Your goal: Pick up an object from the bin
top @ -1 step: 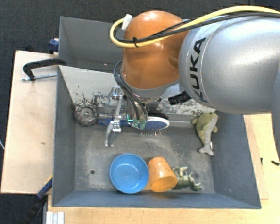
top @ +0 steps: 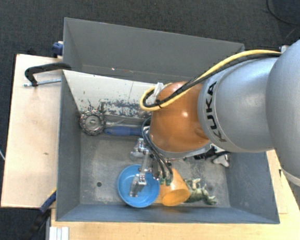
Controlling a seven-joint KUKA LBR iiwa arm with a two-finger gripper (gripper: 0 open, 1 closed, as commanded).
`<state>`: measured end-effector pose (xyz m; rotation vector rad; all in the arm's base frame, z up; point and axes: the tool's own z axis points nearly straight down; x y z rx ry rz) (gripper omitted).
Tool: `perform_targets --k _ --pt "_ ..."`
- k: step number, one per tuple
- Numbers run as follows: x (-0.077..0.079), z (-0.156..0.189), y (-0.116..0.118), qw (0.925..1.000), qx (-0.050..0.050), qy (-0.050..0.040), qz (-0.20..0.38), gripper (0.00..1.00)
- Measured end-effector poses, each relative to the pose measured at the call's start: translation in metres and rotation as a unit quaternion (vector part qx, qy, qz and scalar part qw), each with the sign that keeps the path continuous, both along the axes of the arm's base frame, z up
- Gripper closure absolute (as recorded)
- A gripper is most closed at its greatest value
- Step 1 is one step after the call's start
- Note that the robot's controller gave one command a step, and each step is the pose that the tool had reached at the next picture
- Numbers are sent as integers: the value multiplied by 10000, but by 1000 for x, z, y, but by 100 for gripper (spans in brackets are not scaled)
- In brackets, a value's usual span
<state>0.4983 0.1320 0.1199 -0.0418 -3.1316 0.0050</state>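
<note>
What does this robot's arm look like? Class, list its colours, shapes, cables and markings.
The arm is a thick, rounded silver-grey tube with black KUKA lettering. Its wrist wears a glossy orange domed cover. A yellow cable, beside a dark one, runs along the arm and loops at the cover. Below is a small gripper of bare silvery metal.

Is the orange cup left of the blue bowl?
No, in the camera view the orange cup lies just right of the blue bowl, against its rim.
</note>
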Motion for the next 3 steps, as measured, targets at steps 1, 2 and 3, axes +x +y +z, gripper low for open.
perform_targets --k 1,2,3 --pt "-2 -46 -7 9773 32 -59 2117 0" --pt "10 -39 -5 9775 45 -269 2094 100" --pt "17 120 5 9523 31 -114 3048 100"
